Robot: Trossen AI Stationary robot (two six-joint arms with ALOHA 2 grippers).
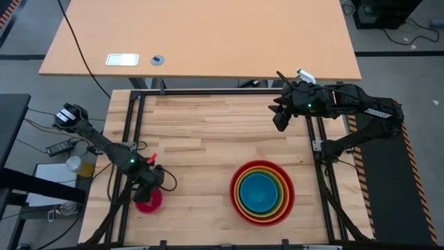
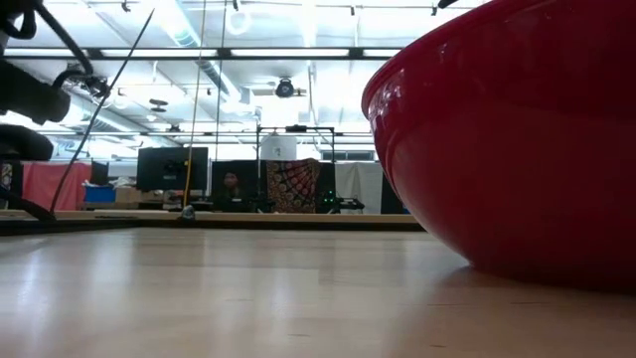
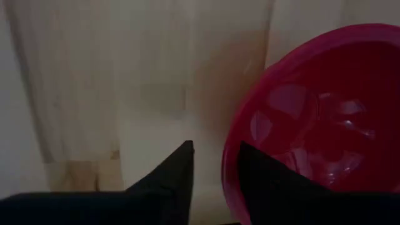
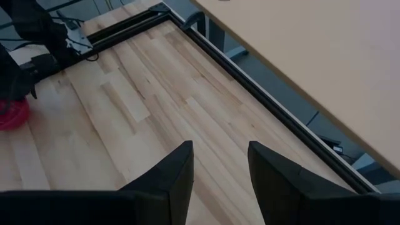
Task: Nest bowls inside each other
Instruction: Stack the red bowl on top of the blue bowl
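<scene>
The smallest bowl, magenta-pink (image 1: 148,201), sits upright on the wood near the table's front left corner. My left gripper (image 1: 151,186) points down over it, open, with the bowl's rim (image 3: 230,164) between its two fingers (image 3: 181,169). The other bowls are nested at the front right: blue (image 1: 261,191) innermost, then green, yellow, orange and the large red bowl (image 2: 517,139) on the table. My right gripper (image 1: 281,118) hangs open high over the far right corner, with nothing between its fingers (image 4: 219,159). My left gripper stands astride the pink bowl's rim (image 3: 228,181) from above, one finger inside the bowl (image 3: 269,181) and one outside. A gap shows between the outer finger and the rim. Whether the inner finger touches the wall, I cannot tell. The bowl rests on the table.
A black frame rail (image 1: 208,92) runs around the wooden top (image 1: 201,153). Bare wood lies between the pink bowl and the nested stack. A tan table (image 1: 208,42) stands beyond the far edge. A bottle (image 1: 78,165) and cables sit off the left side.
</scene>
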